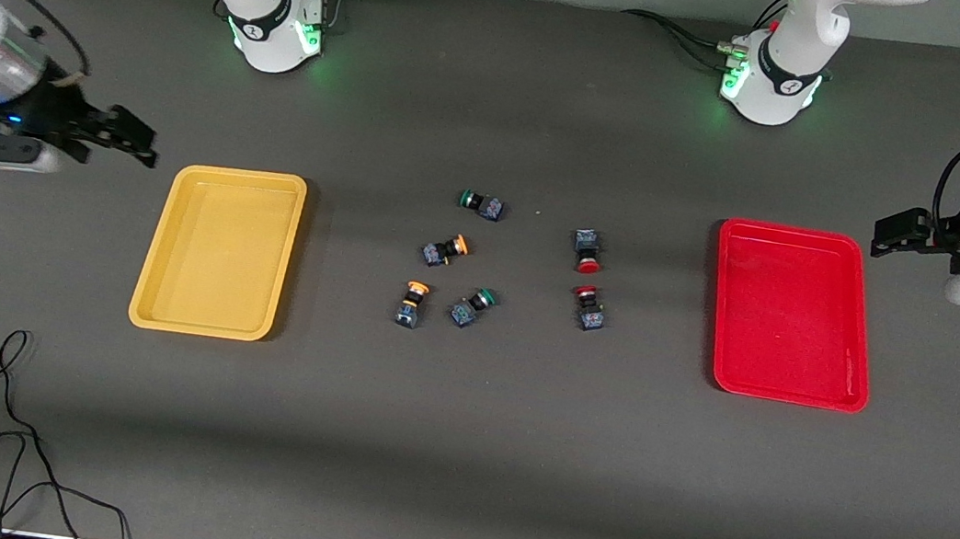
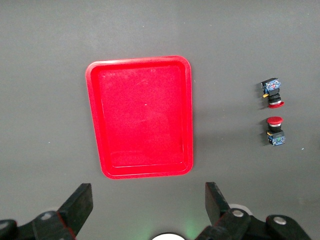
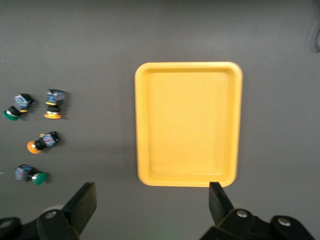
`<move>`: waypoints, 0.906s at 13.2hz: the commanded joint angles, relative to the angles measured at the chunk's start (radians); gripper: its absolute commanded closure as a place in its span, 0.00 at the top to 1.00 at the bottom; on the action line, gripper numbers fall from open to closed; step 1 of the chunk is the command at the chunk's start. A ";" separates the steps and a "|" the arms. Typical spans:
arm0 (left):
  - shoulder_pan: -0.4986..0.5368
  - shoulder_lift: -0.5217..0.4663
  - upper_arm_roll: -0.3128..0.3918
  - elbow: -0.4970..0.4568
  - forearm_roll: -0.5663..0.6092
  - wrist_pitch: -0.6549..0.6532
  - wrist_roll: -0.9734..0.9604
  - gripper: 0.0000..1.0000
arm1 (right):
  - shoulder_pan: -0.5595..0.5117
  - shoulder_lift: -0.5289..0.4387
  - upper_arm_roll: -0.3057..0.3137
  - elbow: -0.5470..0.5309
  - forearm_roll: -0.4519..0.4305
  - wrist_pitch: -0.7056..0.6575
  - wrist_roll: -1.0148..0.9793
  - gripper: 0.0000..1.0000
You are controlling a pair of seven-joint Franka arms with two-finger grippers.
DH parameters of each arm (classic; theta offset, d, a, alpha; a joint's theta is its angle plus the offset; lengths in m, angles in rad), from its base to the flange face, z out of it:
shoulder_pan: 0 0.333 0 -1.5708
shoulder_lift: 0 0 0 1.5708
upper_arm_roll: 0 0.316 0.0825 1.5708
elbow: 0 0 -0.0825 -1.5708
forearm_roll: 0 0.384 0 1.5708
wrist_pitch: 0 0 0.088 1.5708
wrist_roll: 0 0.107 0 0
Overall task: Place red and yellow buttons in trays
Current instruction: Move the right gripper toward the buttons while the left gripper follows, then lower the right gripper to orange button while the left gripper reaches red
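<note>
The empty yellow tray [image 1: 218, 249] lies toward the right arm's end and the empty red tray [image 1: 794, 315] toward the left arm's end. Between them lie two yellow-orange buttons [image 1: 445, 249] [image 1: 411, 303] and two red buttons [image 1: 587, 251] [image 1: 589, 307]. My right gripper [image 1: 125, 136] is open and empty over the bare table beside the yellow tray [image 3: 187, 125]. My left gripper [image 1: 900, 232] is open and empty over the table beside the red tray [image 2: 140, 117]. The left wrist view shows the red buttons [image 2: 272, 93] [image 2: 274, 131]. The right wrist view shows the yellow-orange ones [image 3: 52, 103] [image 3: 42, 142].
Two green-capped switches [image 1: 481, 204] [image 1: 472, 307] lie among the buttons. A loose black cable [image 1: 4, 430] curls on the table near the front camera at the right arm's end. The two arm bases [image 1: 276, 25] [image 1: 769, 85] stand along the table's edge farthest from the front camera.
</note>
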 commanded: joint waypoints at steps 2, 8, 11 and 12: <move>-0.018 0.003 0.009 0.009 0.006 -0.003 0.000 1.00 | 0.000 0.088 0.156 0.018 0.032 0.039 0.253 1.00; -0.153 -0.011 -0.018 -0.109 -0.007 0.057 -0.162 1.00 | 0.005 0.258 0.358 -0.080 0.047 0.322 0.672 1.00; -0.336 -0.001 -0.024 -0.196 -0.014 0.197 -0.401 1.00 | 0.055 0.405 0.378 -0.096 0.036 0.514 0.837 1.00; -0.404 0.006 -0.024 -0.216 -0.014 0.251 -0.491 1.00 | 0.063 0.448 0.378 -0.095 0.036 0.553 0.874 1.00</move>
